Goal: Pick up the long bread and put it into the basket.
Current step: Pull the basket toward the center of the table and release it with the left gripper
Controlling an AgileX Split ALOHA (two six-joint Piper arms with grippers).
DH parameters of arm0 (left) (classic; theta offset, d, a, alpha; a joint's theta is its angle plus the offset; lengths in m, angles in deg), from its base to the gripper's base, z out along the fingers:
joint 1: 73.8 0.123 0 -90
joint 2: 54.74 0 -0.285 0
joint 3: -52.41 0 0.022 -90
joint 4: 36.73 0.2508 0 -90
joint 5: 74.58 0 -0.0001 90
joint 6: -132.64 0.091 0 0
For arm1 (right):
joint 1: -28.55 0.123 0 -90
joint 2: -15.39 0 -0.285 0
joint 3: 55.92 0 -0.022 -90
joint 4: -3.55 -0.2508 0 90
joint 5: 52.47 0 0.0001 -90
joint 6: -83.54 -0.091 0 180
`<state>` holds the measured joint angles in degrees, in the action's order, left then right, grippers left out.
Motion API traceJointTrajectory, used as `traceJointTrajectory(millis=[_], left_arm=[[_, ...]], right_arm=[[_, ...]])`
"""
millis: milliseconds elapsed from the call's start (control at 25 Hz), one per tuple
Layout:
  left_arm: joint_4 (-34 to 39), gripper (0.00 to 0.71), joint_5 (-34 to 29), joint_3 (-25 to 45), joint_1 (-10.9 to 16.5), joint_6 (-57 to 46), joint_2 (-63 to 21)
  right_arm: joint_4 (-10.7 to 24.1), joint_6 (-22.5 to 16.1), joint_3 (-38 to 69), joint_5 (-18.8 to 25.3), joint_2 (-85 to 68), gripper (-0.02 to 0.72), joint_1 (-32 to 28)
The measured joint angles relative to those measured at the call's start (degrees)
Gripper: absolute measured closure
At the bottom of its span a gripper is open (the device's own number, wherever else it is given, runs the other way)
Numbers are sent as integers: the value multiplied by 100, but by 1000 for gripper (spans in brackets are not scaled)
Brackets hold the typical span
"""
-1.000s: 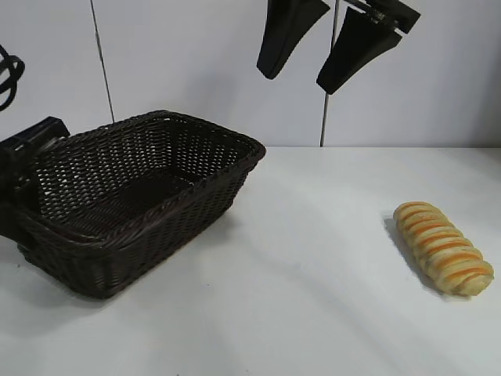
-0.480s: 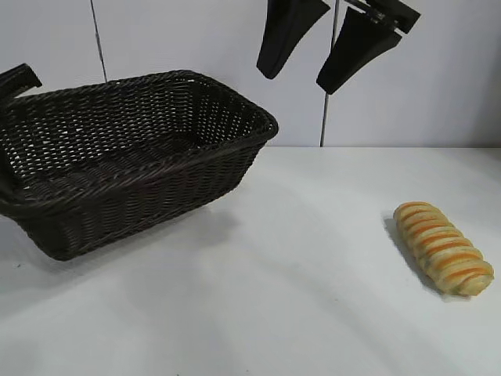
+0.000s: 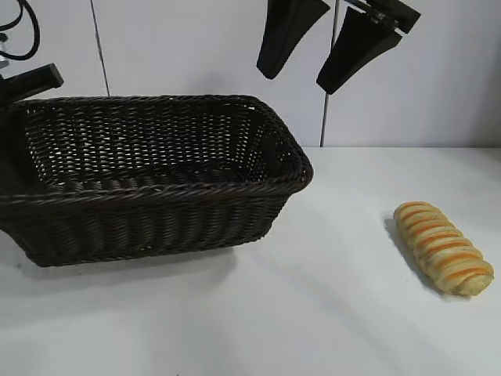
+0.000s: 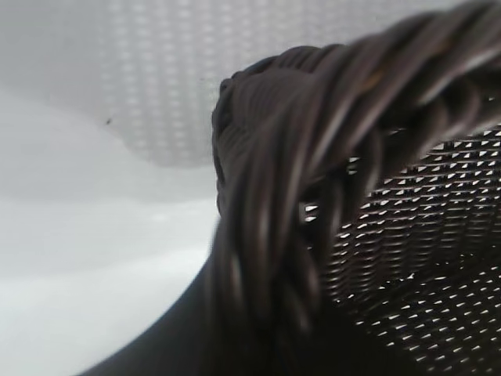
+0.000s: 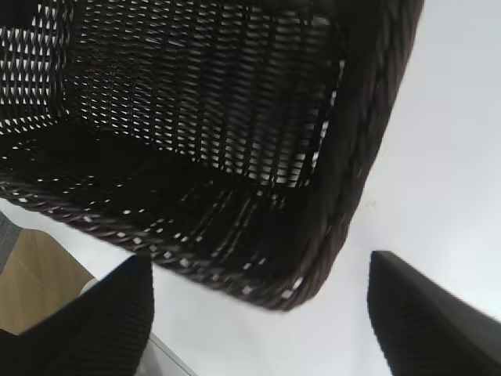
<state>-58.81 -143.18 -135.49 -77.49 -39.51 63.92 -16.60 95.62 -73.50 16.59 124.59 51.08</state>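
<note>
Basket (image 3: 149, 184) on left half of table (image 3: 313, 313), L end effector (image 3: 27, 82) at its far-left rim, grip state can't tell. Long bread (image 3: 443, 247) on table at right, well apart. R end effector (image 3: 301, 70) up high, fingers wide, empty.

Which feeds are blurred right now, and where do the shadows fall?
Left wrist: basket rim fills the view, out of focus. Right wrist: basket edge slightly smeared. Exterior: sharp; soft shadows under the basket and along the near-left side of the bread.
</note>
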Motion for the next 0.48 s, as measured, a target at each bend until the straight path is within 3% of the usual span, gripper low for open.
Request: traceJointTrajectory(millis=[480], left_arm=[[8, 611, 252, -367, 0, 348, 670]], right_arm=[[0, 0, 0, 0, 0, 155, 0]])
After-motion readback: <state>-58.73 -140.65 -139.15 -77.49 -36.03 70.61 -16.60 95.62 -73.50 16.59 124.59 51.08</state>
